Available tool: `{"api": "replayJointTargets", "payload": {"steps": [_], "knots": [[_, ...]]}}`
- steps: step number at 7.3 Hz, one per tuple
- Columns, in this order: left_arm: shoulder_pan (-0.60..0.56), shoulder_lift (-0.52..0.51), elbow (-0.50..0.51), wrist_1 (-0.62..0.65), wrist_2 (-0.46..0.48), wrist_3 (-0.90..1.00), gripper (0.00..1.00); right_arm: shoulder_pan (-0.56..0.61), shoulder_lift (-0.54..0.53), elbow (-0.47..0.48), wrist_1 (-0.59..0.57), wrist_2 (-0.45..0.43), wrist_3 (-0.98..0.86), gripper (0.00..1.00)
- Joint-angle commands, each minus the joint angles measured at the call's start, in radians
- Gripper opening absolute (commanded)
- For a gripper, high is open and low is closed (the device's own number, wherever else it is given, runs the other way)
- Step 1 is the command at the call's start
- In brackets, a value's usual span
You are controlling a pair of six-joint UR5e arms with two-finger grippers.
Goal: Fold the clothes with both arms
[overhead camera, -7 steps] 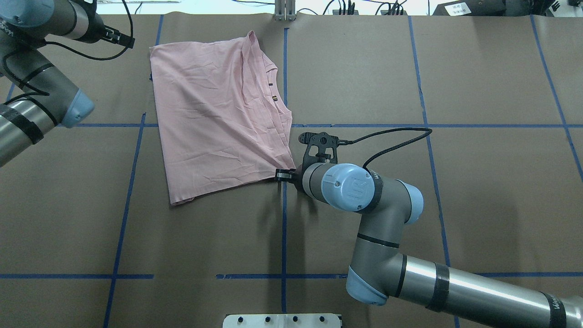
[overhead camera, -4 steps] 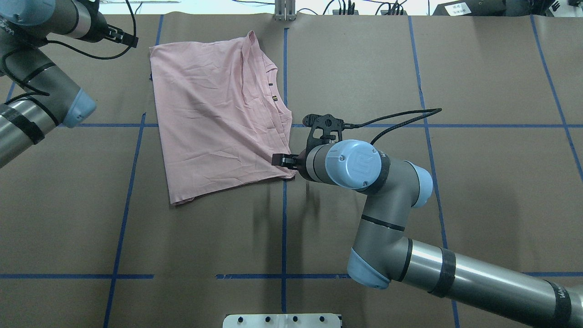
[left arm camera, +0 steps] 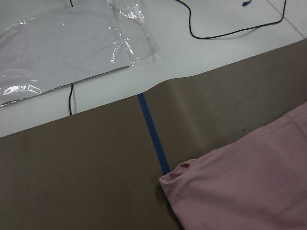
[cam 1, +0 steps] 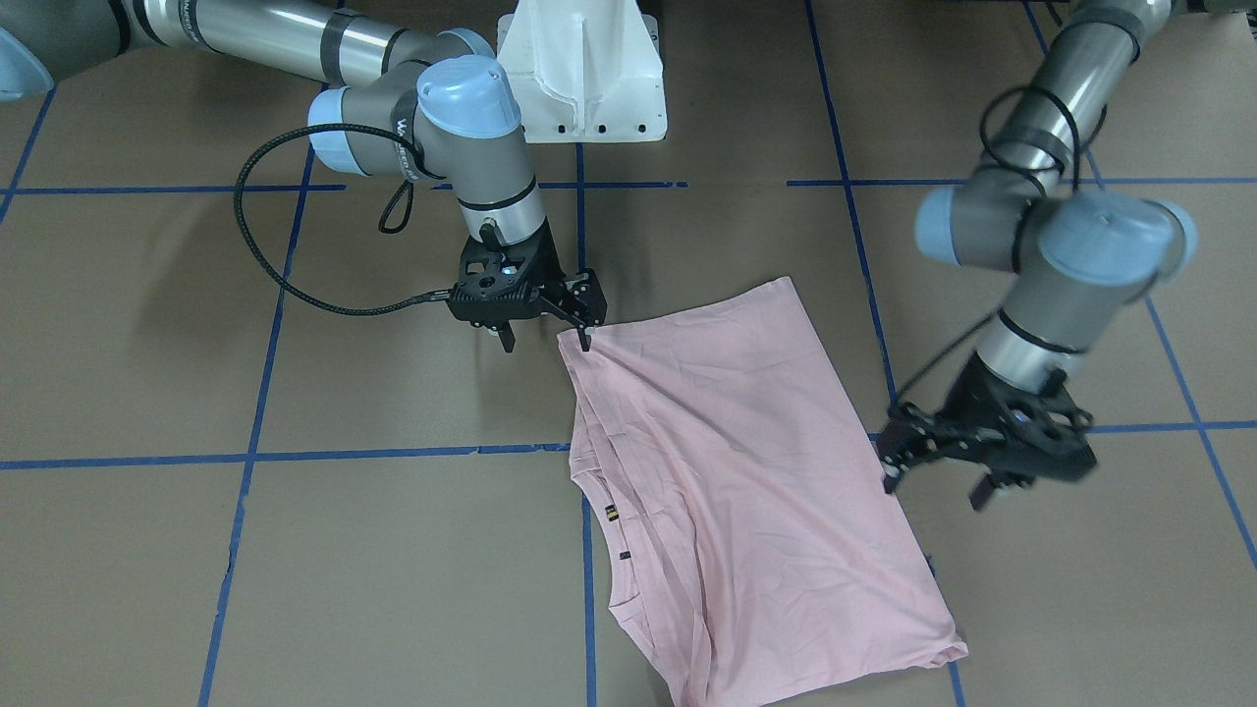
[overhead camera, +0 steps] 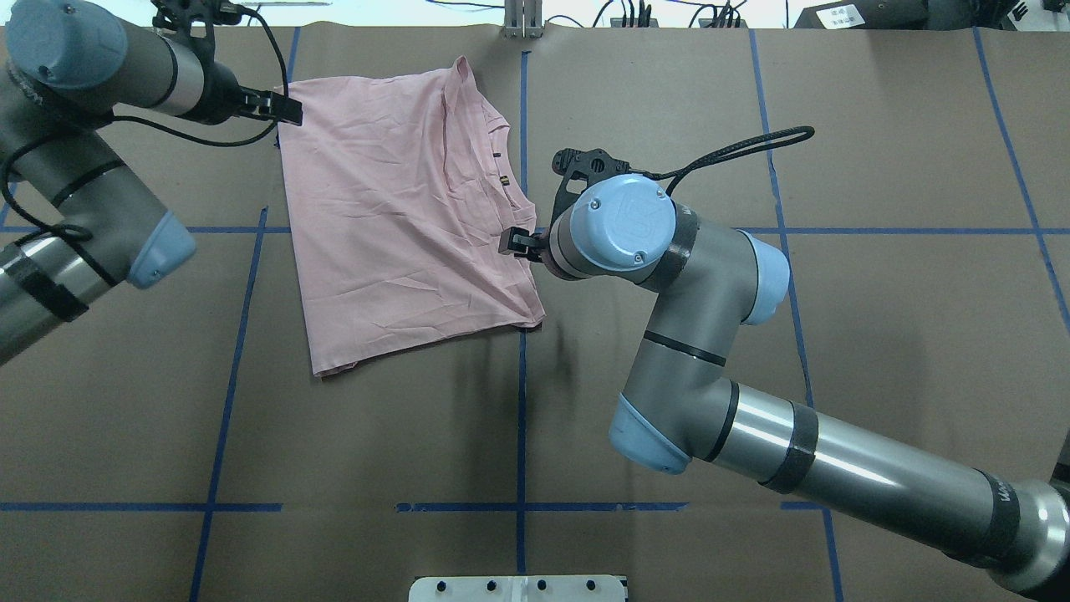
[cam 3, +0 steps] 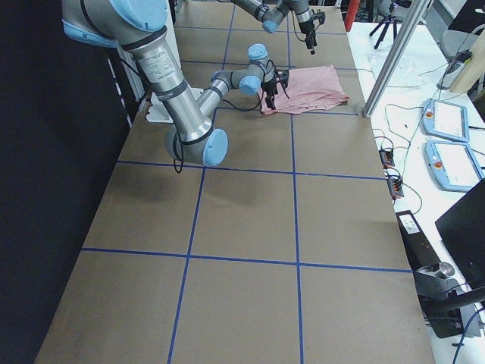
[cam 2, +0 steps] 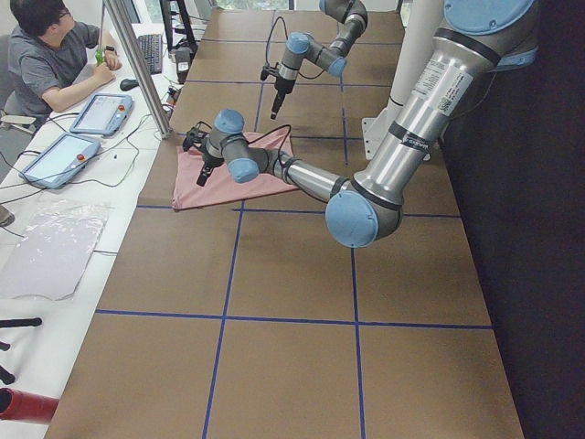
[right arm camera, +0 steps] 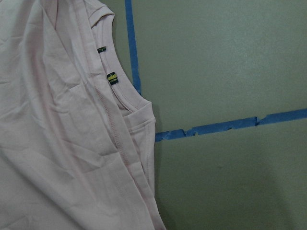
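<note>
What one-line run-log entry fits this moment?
left claw: open, beside pink T-shirt | right claw: open, above its edge

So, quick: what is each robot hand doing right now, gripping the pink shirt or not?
Left gripper: open, holding nothing, beside an edge of the pink T-shirt.
Right gripper: open, holding nothing, at a corner of it.

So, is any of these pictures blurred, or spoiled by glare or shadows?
Front-facing view: the left gripper is smeared by motion blur, the right gripper is sharp. Overhead view: soft shadows lie on the table near the T-shirt. Left wrist view: the plastic sheet shows glare.
</note>
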Motion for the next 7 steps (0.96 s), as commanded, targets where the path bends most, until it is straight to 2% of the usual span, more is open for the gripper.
{"api": "replayJointTargets", "payload": {"steps": [1,2,3,4,5,7], "knots": [[0.176,0.171,-0.389,0.169,0.021,-0.276,1.00,0.029,0.005,-0.001,-0.017,0.036,0.001,0.99],[0.287,0.222,-0.482,0.174,0.110,-0.443,1.00,0.029,0.006,-0.010,-0.016,0.036,0.013,0.96],[0.364,0.236,-0.499,0.176,0.169,-0.548,0.99,0.029,0.006,-0.013,-0.016,0.036,0.025,0.92],[0.445,0.241,-0.498,0.183,0.239,-0.675,0.85,0.031,0.006,-0.015,-0.014,0.036,0.033,0.91],[0.514,0.239,-0.498,0.238,0.292,-0.755,0.79,0.029,0.006,-0.013,-0.013,0.036,0.033,0.92],[0.550,0.244,-0.490,0.251,0.309,-0.798,0.74,0.029,0.008,-0.009,-0.011,0.036,0.033,0.94]]}}
